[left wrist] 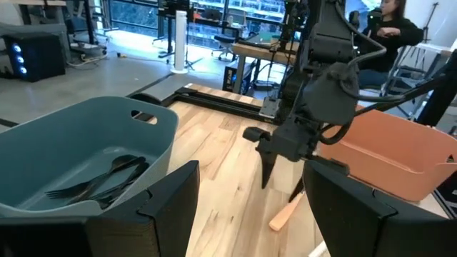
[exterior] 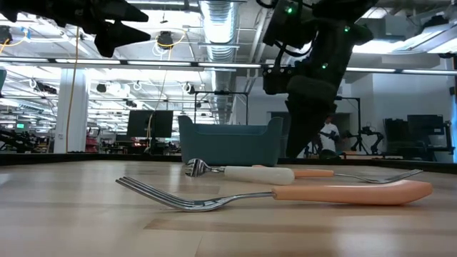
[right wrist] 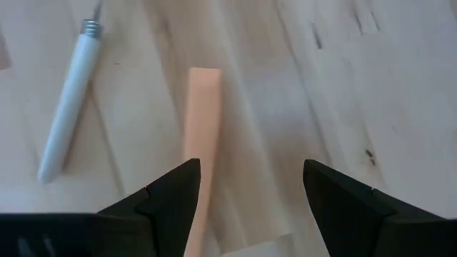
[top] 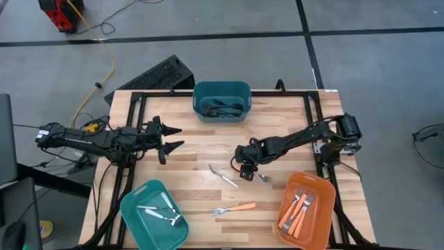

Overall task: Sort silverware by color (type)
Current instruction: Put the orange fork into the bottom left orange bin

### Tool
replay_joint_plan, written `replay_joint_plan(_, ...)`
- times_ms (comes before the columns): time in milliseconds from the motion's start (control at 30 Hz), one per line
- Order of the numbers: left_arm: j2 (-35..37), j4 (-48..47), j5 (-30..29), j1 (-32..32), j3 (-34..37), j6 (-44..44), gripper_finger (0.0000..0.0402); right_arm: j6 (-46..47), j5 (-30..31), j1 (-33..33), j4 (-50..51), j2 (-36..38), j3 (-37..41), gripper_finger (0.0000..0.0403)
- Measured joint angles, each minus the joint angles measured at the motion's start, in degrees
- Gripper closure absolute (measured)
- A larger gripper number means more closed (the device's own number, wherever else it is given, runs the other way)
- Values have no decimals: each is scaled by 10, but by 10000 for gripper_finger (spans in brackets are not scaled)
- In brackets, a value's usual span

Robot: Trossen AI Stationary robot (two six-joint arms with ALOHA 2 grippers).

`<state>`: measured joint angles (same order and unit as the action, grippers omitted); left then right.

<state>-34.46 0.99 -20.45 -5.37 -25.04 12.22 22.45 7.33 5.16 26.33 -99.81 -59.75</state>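
L gripper (top: 175, 138) hangs over the table's left side w/ fingers spread, holding nothing. Mid-table lie a white-handled fork (top: 223, 176) and, nearer the front edge, an orange-handled fork (top: 234, 208). R gripper (top: 244, 164) sits low above a third fork (top: 263, 177) w/ an orange handle, fingers apart either side of it, not touching it. Orange bin (top: 323, 189) far right holds more orange forks (top: 298, 209).
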Motion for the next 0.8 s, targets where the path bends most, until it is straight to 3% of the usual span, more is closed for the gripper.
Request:
replay_joint_plan(400, 0, 2, -28, -11, 0, -1, 167, 13, 0, 52, 24, -15, 0, 128)
replay_joint_plan(800, 0, 0, -28, -11, 0, 3, 167, 15, -10, 47, 53, -51, -3, 131)
